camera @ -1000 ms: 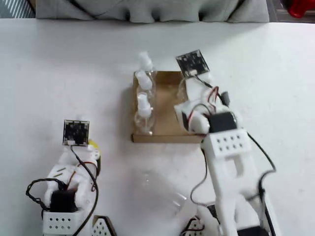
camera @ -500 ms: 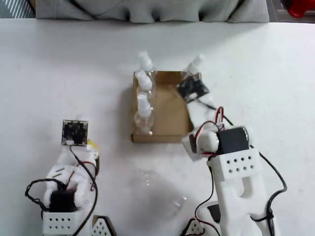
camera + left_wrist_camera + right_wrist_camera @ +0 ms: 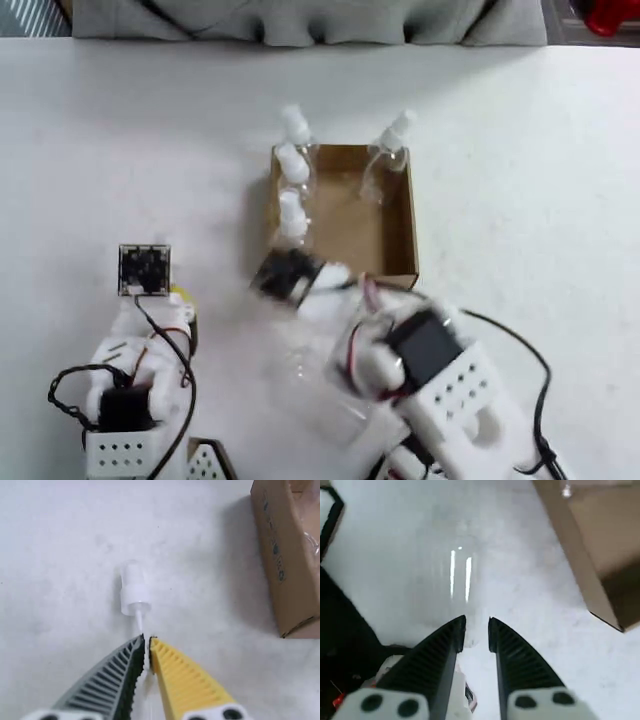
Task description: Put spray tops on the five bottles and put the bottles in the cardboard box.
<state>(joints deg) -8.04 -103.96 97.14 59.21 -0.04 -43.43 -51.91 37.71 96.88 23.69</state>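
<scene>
At the table's (image 3: pixel 120 120) centre stands the cardboard box (image 3: pixel 411 225), holding three bottles (image 3: pixel 291 215) with tops fitted along its left wall and a fourth bottle (image 3: pixel 385 165), also topped, in its far right corner. Near left: left gripper (image 3: pixel 147 641), jaws closed on the thin tube of a loose spray top (image 3: pixel 135 592), whose head lies on the bare table ahead of the tips, well apart from the box. Near centre, just before the box's near wall: right gripper (image 3: pixel 476 622), jaws a little apart and carrying nothing, pointed at faint bright streaks that we take for the clear fifth bottle (image 3: pixel 460 574), though they are too blurred to be sure. Risks, as we judge them: the top is held only by its slender tube, so it may swivel or slip when lifted and miss the bottle's neck; the clear bottle is hard to make out and may roll from a grasp that closes off-centre; the right arm works close to the box and could nudge it. Changes: a second ago the right arm reached over the box's far right side; half a second ago it was drawing back, the fourth bottle left standing; now it has swung to the box's near left. We find the left arm almost where it was.
</scene>
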